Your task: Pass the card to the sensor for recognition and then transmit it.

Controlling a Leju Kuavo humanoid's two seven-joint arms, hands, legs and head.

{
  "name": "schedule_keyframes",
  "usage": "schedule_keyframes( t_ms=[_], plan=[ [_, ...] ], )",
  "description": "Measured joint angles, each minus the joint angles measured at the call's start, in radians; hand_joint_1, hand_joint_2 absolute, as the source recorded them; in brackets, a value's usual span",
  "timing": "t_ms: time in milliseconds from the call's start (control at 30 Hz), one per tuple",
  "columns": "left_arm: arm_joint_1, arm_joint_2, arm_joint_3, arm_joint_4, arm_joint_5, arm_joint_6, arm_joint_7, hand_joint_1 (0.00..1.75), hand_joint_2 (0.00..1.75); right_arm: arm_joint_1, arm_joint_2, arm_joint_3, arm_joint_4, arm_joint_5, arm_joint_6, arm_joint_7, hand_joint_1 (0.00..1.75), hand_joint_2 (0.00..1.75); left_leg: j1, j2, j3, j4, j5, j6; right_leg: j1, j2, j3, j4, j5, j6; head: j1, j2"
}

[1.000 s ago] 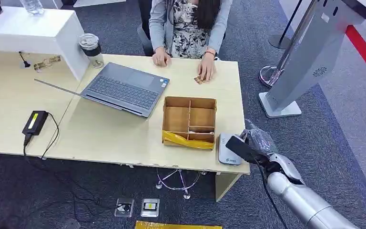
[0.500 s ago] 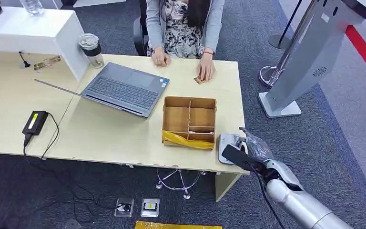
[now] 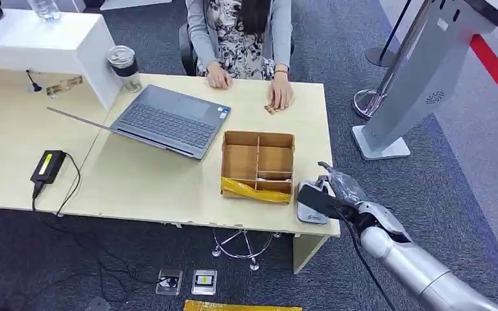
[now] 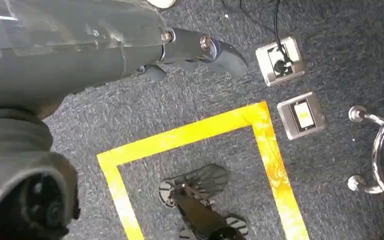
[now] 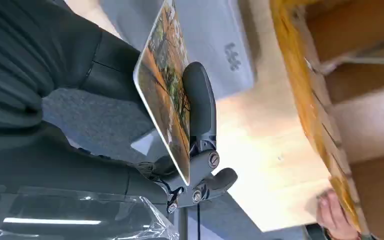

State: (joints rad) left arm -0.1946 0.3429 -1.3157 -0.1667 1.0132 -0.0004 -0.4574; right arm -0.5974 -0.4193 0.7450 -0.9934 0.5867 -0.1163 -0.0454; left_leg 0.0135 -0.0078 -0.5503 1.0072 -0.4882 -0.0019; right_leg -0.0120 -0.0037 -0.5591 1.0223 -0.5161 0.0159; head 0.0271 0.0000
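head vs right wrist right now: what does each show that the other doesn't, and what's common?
Head view: a seated person across the pale wooden desk, an open grey laptop, a lidded tumbler and a black power adapter.

Right wrist view: the orange-and-green printed face of the thin card that the right hand holds.

Both: the right hand, the grey card sensor and the divided brown cardboard box with yellow tape on its near rim.
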Motion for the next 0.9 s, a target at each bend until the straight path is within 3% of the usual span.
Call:
schedule_keyframes(
  t_ms=[267,467,767,900],
  plan=[
    [-0.002,0.0,0.0,0.0,-0.012,-0.023,0.0,0.0,0.0,-0.066,0.04,0.0,0.075,-0.004,-0.029,-0.021,1.75,1.75,0.0,0.0,0.0,0.0,0.0,0.0,0.0,0.0,0.0,0.0,0.0,0.0,0.0,0.0],
    [-0.001,0.003,0.0,0.0,-0.021,-0.037,-0.01,0.0,0.0,-0.096,0.039,-0.005,0.099,0.021,-0.038,-0.006,1.75,1.75,0.0,0.0,0.0,0.0,0.0,0.0,0.0,0.0,0.0,0.0,0.0,0.0,0.0,0.0],
    [-0.001,0.01,0.0,0.0,-0.039,-0.049,-0.024,0.0,0.0,-0.291,0.032,-0.034,0.131,0.12,0.002,-0.018,1.75,1.75,0.0,0.0,0.0,0.0,0.0,0.0,0.0,0.0,-0.001,0.0,0.0,0.0,0.0,0.0],
    [-0.001,0.009,0.0,0.0,-0.043,-0.053,-0.032,0.0,0.0,-0.363,0.062,-0.034,0.158,0.16,0.0,-0.034,1.75,1.75,0.0,0.0,-0.001,0.0,0.0,0.0,0.0,0.001,-0.001,0.001,0.0,0.0,0.0,0.0]
  ],
)
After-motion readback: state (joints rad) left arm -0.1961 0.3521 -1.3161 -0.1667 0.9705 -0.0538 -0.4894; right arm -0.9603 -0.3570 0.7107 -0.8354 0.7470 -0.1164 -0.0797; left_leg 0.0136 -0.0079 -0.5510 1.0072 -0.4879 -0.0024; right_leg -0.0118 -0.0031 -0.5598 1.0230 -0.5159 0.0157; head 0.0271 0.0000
